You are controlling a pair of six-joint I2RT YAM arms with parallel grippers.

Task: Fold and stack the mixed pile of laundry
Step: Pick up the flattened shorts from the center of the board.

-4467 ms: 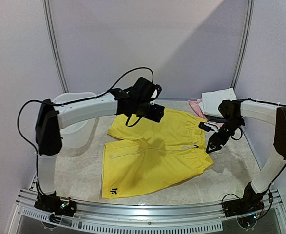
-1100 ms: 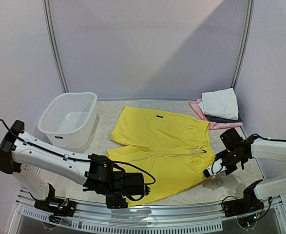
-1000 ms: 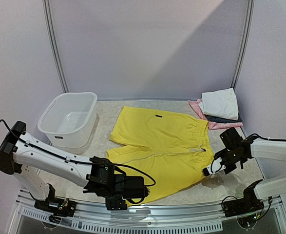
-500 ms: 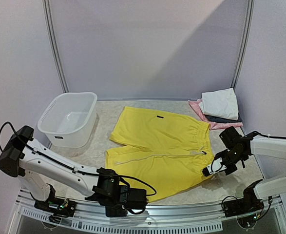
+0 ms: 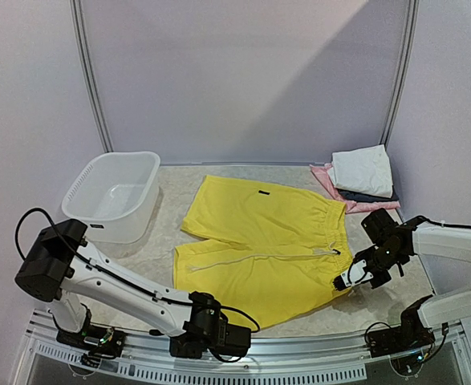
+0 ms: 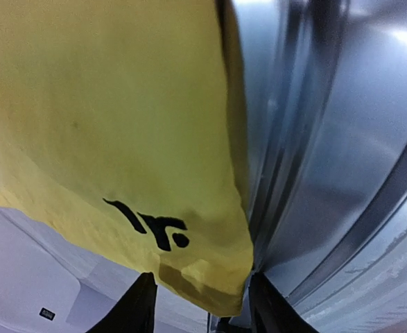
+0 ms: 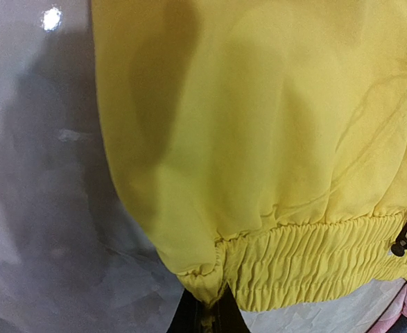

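The yellow shorts (image 5: 259, 241) from the laundry pile lie spread flat in the middle of the table, waistband to the right. My left gripper (image 5: 211, 333) is low at the front edge, over the near left hem corner. In the left wrist view that corner (image 6: 203, 277), with its black logo (image 6: 151, 225), sits between my open fingers (image 6: 142, 305), which stand apart on either side of it. My right gripper (image 5: 341, 282) is shut on the near waistband corner (image 7: 210, 281) of the shorts.
A white plastic basket (image 5: 111, 196) stands at the back left. A folded white garment (image 5: 362, 170) rests on pink cloth (image 5: 335, 188) at the back right. The metal front rail (image 5: 299, 365) runs right beside my left gripper.
My left arm has slid toward the front rail and settled at the hem corner, its jaws narrowing around it. The right gripper has moved down and toward the front and closed on the waistband.
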